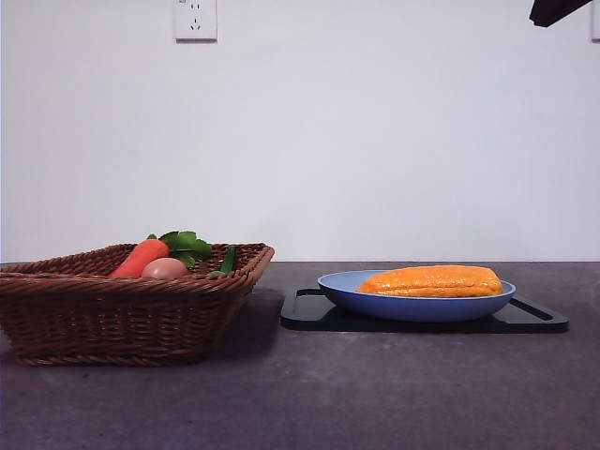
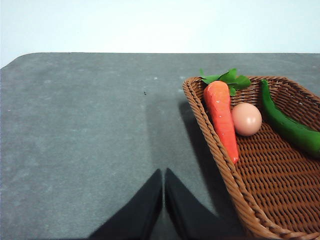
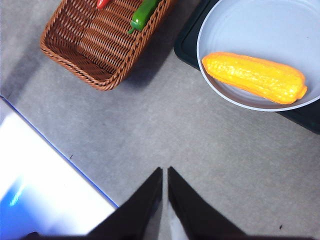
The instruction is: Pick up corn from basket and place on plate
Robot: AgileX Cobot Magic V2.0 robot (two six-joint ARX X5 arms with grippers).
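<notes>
The corn (image 1: pixel 432 280) (image 3: pixel 255 76) lies flat in the light-blue plate (image 1: pixel 412 305) (image 3: pixel 260 25), which rests on a black tray. The brown wicker basket (image 1: pixel 122 314) (image 2: pixel 270 180) (image 3: pixel 97 42) stands to the left of it. My left gripper (image 2: pixel 164 172) is shut and empty over bare table beside the basket's rim. High above the table in front of the plate, my right gripper (image 3: pixel 165 170) is shut and holds nothing. A dark arm tip (image 1: pixel 558 9) shows at the front view's top right corner.
In the basket lie a carrot (image 1: pixel 139 258) (image 2: pixel 222 117) with green leaves, a pinkish egg-shaped thing (image 1: pixel 164 268) (image 2: pixel 246 119) and a green pepper (image 2: pixel 290 127) (image 3: pixel 142 15). The black tray (image 1: pixel 534 319) lies under the plate. A wall socket (image 1: pixel 195 19) is behind.
</notes>
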